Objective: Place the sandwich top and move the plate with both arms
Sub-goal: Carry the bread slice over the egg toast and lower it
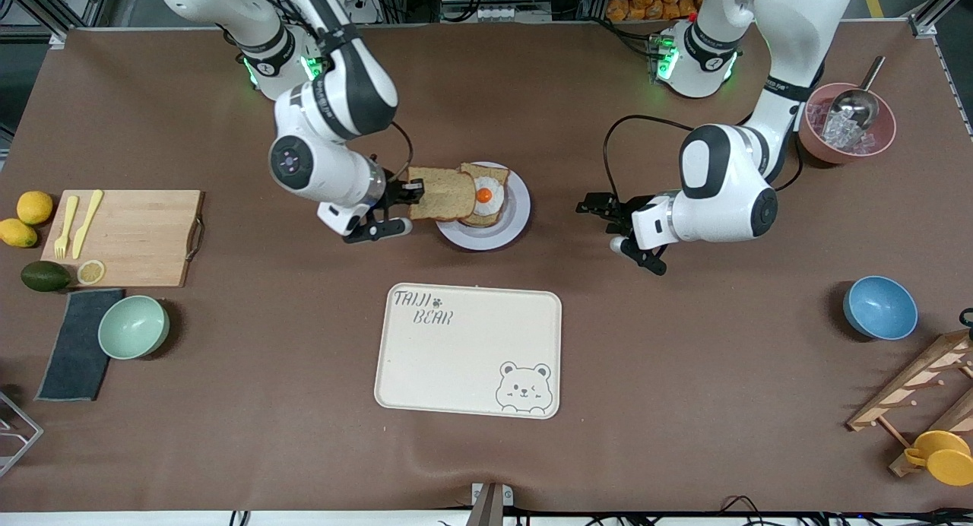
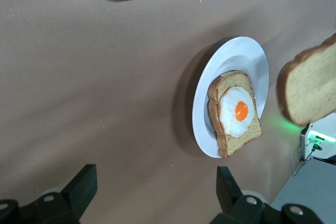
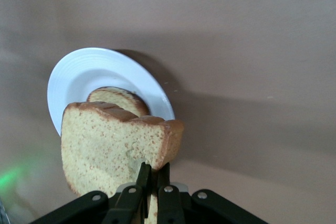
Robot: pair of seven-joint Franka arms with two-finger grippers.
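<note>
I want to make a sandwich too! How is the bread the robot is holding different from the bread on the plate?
The held bread slice is bare on top; the bread slice on the plate carries a fried egg. The held slice hangs in the air over the plate's edge, pinched at one edge by the shut right pincer, while the egg slice lies flat. Both are square, tan-brown slices with darker crusts.

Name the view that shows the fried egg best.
The left wrist view: the fried egg lies fully exposed on its bread. The front view shows it small, beside the sandwich top. In the right wrist view that slice hides it.
</note>
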